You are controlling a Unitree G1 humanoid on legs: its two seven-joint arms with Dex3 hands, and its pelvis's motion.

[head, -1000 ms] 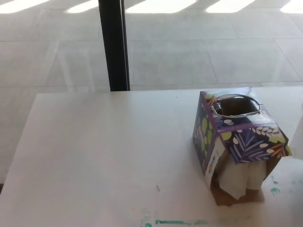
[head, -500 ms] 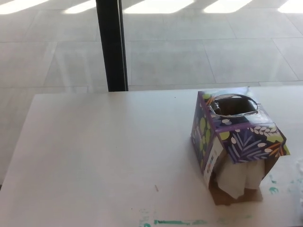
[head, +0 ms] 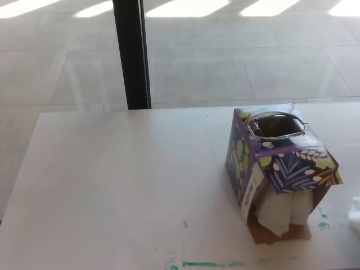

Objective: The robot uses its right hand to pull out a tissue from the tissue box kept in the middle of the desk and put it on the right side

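Tissue box (head: pixel 281 169): a cube-shaped carton printed purple with green, white and orange leaves; it stands on the counter, toward the counter's right part and nearer its front edge than its back edge.
Box top: an oval opening with a clear plastic rim faces up at the far side of the box; only dark interior shows through it.
Box front: the near face is torn open, a flap of printed card juts out over the gap, and bare brown card lies at the foot of the box.
Tissue (head: pixel 284 211): white, hanging out of the torn near face of the tissue box, under the flap, its lower end reaching the brown card at the base.
White label (head: pixel 251 191): a pale strip on the near left corner of the tissue box, running slantwise downward.
Counter (head: pixel 112 191): white and matte, carrying the tissue box; green paint marks lie in front of the box along the near edge and just right of the box base.
White scrap (head: pixel 355 212): a small pale shape at the picture's right edge, right of the tissue box; too cut off to tell what it is.
Black post (head: pixel 131 53): upright, behind the counter, left of and beyond the tissue box.
Floor (head: pixel 225 56): pale tiles beyond the counter, with bright sun patches at the far side.
Robot hand, left: out of the picture, so I cannot tell its state.
Robot hand, right: out of the picture, so I cannot tell its state.
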